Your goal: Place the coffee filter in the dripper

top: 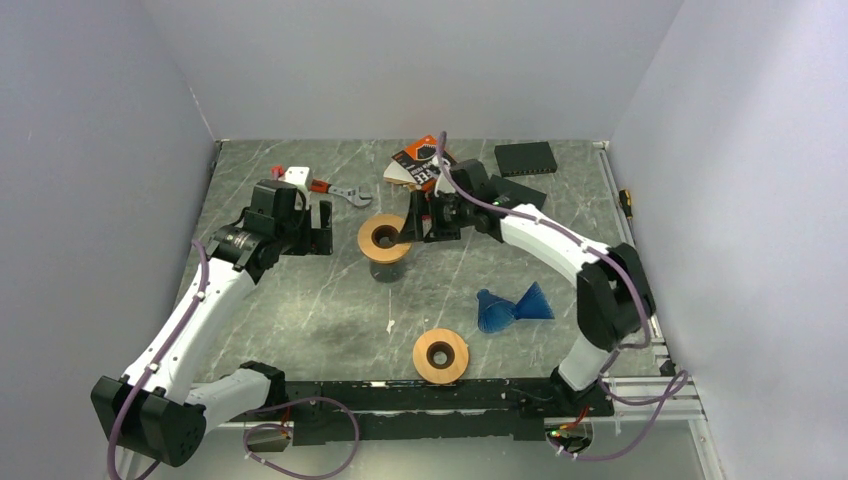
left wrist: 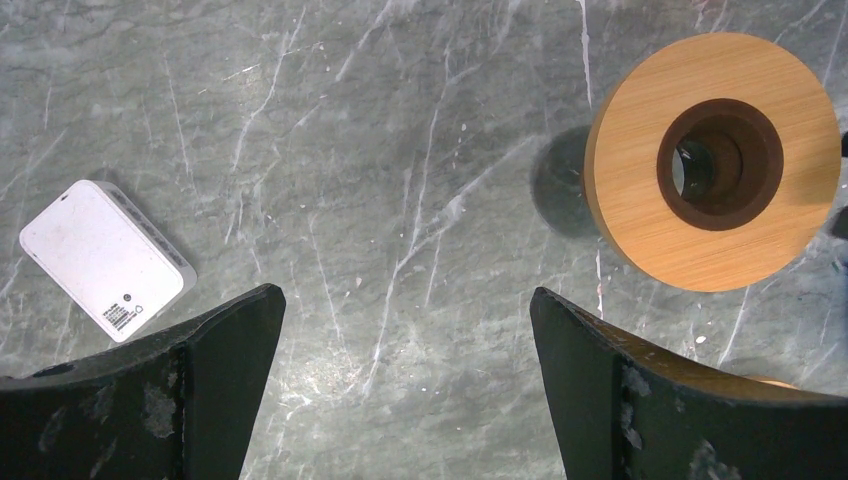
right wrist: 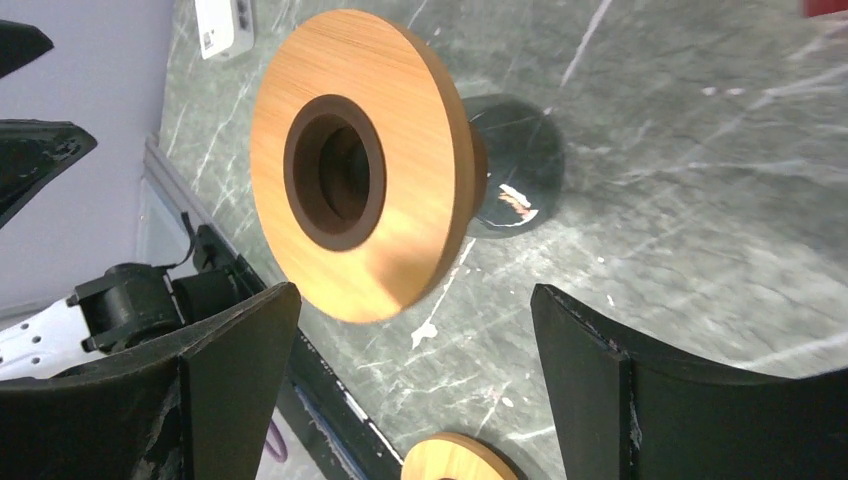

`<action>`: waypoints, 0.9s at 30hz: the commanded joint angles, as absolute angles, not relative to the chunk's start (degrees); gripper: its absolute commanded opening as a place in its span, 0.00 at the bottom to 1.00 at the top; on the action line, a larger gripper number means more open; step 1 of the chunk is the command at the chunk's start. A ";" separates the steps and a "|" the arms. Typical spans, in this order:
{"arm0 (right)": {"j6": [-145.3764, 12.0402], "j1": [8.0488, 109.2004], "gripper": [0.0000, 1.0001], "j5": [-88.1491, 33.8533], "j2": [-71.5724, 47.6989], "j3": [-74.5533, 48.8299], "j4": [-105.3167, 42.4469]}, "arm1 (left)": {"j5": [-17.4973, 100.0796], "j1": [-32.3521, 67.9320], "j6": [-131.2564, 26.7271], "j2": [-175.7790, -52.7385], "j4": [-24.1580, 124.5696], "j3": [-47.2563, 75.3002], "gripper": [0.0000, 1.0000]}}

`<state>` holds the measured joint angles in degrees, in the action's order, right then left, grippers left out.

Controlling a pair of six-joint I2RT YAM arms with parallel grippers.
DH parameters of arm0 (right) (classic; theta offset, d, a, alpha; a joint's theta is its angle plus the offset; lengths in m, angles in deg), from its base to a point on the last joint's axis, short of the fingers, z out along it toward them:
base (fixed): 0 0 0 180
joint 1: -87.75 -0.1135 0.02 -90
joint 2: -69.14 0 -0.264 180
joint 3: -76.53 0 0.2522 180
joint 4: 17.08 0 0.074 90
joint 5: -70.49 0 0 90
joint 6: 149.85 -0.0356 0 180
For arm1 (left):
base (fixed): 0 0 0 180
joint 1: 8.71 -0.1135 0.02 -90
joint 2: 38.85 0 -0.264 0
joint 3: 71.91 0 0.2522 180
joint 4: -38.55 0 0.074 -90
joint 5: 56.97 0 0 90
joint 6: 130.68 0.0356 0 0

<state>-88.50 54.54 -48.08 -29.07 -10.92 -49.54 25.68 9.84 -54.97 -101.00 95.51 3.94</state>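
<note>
tan dripper with dark brown centre, blue coffee filter, grey white-veined table, white box

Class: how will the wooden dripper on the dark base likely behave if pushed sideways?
The wooden dripper looks stiff, so it probably won't flex. Its wide disc overhangs a narrower dark base, so a high push may tip it. That base looks glossy, so it might slide.
</note>
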 commanded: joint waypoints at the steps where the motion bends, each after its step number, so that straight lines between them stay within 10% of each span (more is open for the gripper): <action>1: -86.67 56.74 0.91 -43.02 -21.24 -6.93 -46.50 | 25.65 9.53 -55.46 -100.99 95.59 4.01 0.99; 16: -86.62 75.43 0.91 -48.38 -5.67 14.01 -43.24 | 40.18 11.81 -59.33 -102.58 89.45 4.19 0.96; 27: -87.12 88.20 0.91 -54.80 -2.40 20.92 -41.64 | 33.72 32.75 -64.85 -113.56 85.58 11.79 1.00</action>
